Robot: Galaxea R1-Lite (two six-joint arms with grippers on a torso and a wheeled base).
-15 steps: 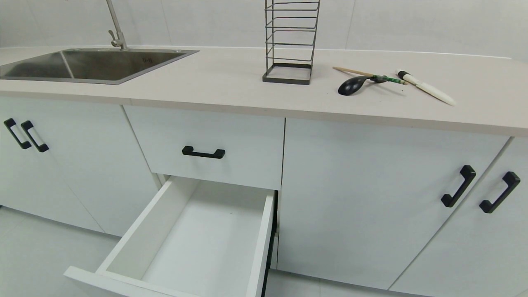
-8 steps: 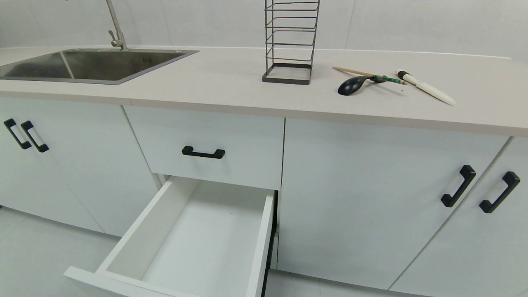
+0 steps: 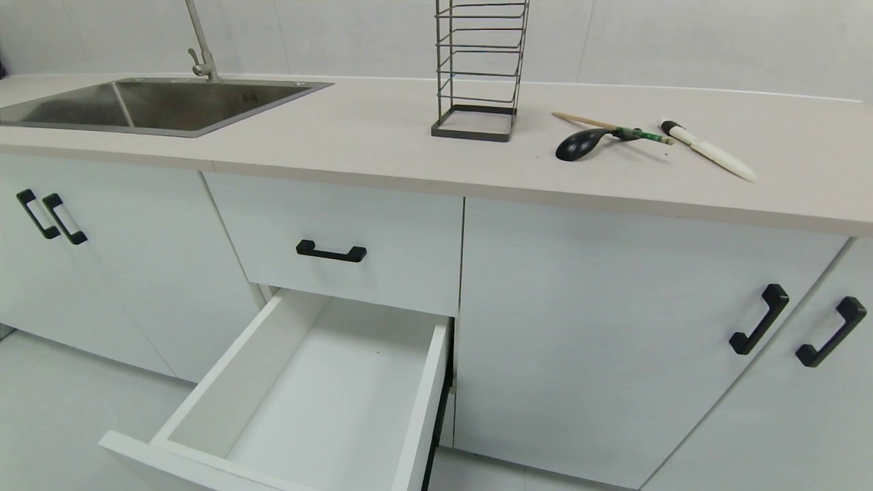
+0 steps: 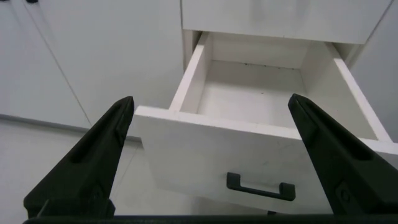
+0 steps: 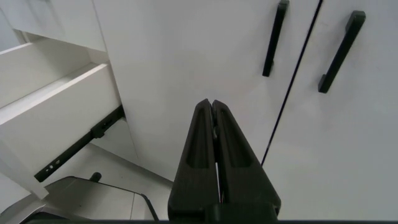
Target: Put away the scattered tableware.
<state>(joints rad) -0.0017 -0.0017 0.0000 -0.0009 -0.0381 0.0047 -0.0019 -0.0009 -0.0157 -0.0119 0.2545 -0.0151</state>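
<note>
Three utensils lie on the tabletop [image 3: 354, 136] right of the wire rack [image 3: 469, 135]: a black spoon [image 3: 580, 143] touching a chopstick [image 3: 600, 123], and a white knife [image 3: 709, 150] just beside them. My left gripper [image 4: 211, 102] gapes wide (holding nothing) before the pulled-out drawer [image 3: 225, 382]. My right gripper [image 5: 212, 106] is pressed closed, empty, facing a cabinet door [image 5: 186, 62].

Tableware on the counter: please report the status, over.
Left gripper open before the open drawer; right gripper shut. Spoon, chopsticks, white utensil lie on the counter, untouched. Wire rack stands beside them, apart.
</note>
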